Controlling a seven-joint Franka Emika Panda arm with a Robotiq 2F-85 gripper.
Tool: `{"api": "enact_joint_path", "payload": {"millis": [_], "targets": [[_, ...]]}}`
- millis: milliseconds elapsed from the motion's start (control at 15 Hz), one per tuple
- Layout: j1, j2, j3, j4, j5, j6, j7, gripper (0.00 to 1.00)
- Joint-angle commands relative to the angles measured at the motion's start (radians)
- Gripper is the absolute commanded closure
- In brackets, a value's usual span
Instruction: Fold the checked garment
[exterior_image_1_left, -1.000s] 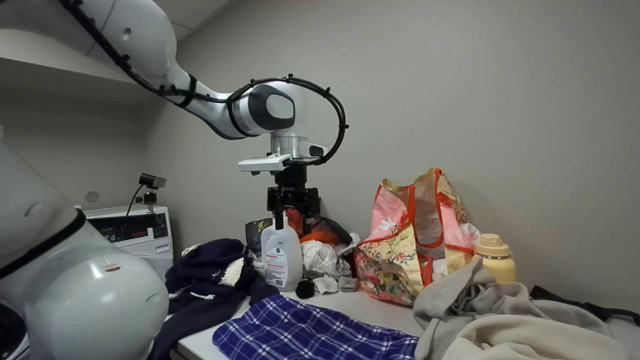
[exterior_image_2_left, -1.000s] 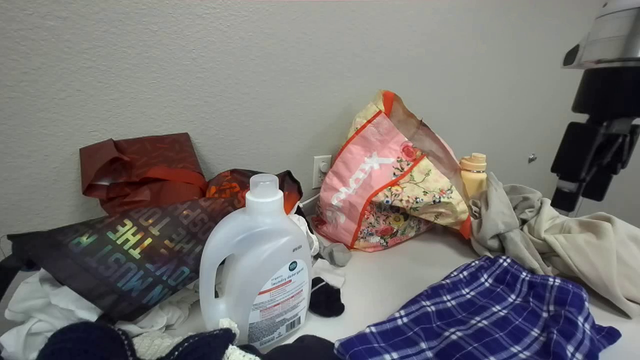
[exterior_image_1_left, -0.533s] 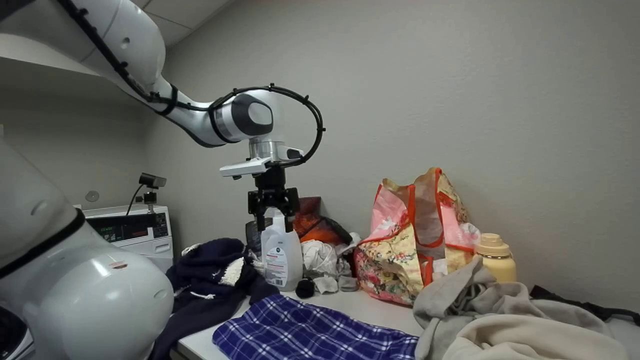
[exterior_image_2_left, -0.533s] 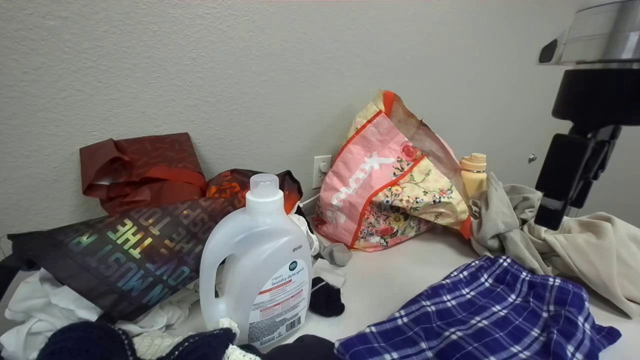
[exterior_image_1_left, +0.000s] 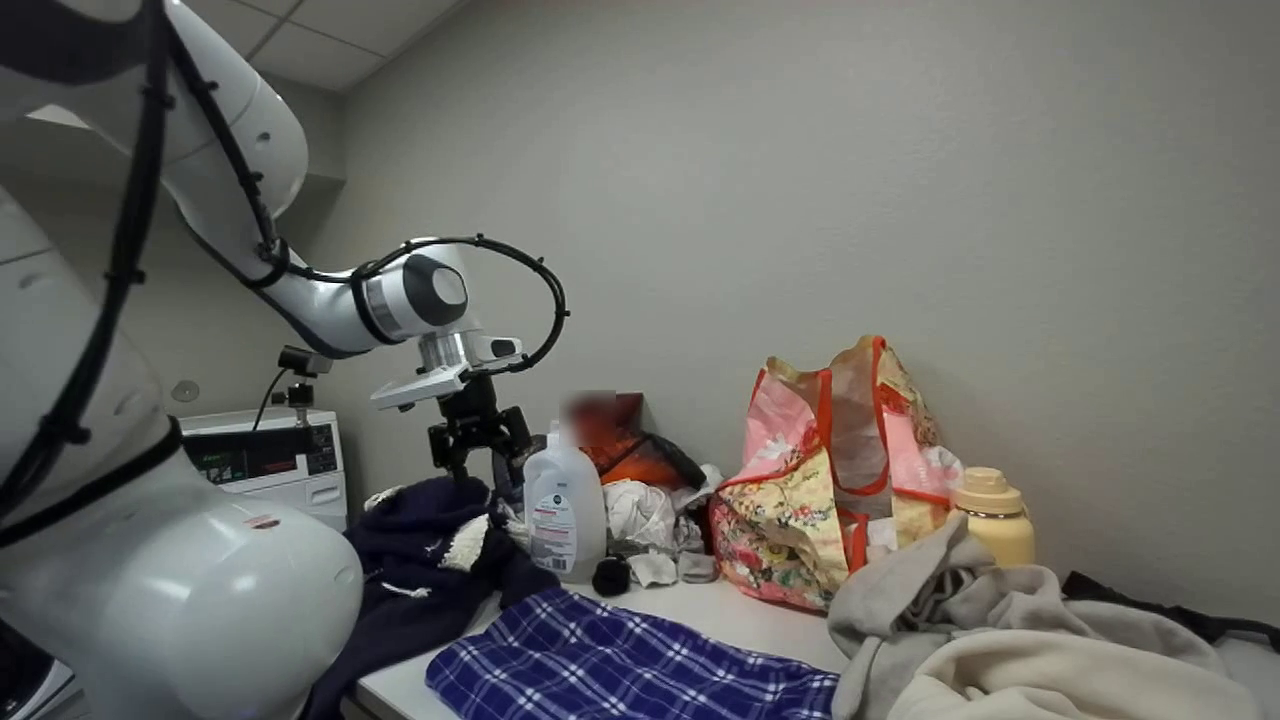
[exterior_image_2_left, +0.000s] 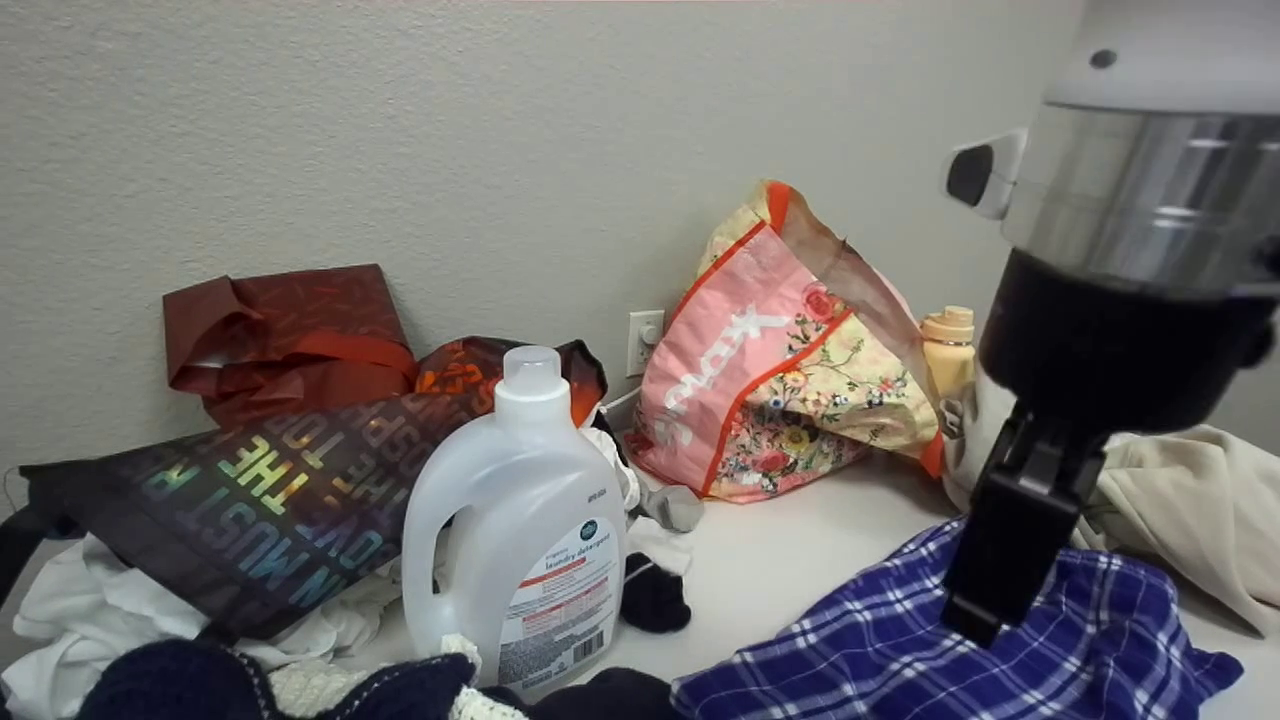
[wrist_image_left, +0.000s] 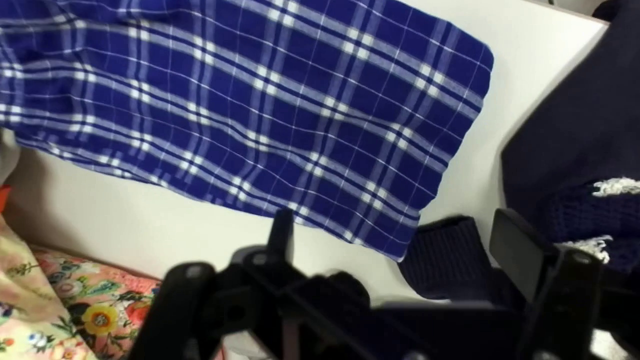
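The checked garment (exterior_image_1_left: 630, 665) is blue with a white and dark-blue plaid and lies spread on the white table. It also shows in an exterior view (exterior_image_2_left: 900, 650), slightly rumpled, with its front cut off by the frame. In the wrist view the garment (wrist_image_left: 260, 105) lies nearly flat, with one corner between the fingertips' lines of sight. My gripper (wrist_image_left: 397, 220) is open and empty, its fingers wide apart. In an exterior view the gripper (exterior_image_1_left: 488, 465) hangs tilted over the navy garment's side, above the table. The gripper also shows in an exterior view (exterior_image_2_left: 980, 610), in front of the garment.
A navy garment (exterior_image_1_left: 430, 540) with cream trim lies beside the checked garment; its ribbed cuff (wrist_image_left: 450, 255) meets the checked corner. A detergent bottle (exterior_image_2_left: 540, 500) stands near. A floral bag (exterior_image_1_left: 780, 510), a yellow bottle (exterior_image_1_left: 990, 515) and a beige cloth pile (exterior_image_1_left: 1080, 660) stand or lie around it.
My gripper has moved down and to the left in both exterior views, and now tilts. It stays open. The checked garment has not moved.
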Motion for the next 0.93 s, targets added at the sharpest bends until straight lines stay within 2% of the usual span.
{"api": "enact_joint_path", "payload": {"millis": [0, 400, 600, 867], "targets": [[-0.004, 0.103, 0.052, -0.004, -0.099, 0.113, 0.101, 0.00], [-0.028, 0.305, 0.097, 0.009, -0.325, 0.275, 0.310, 0.00], [-0.023, 0.409, 0.077, 0.028, -0.448, 0.304, 0.417, 0.00], [0.024, 0.526, 0.029, 0.059, -0.578, 0.309, 0.516, 0.00]]}}
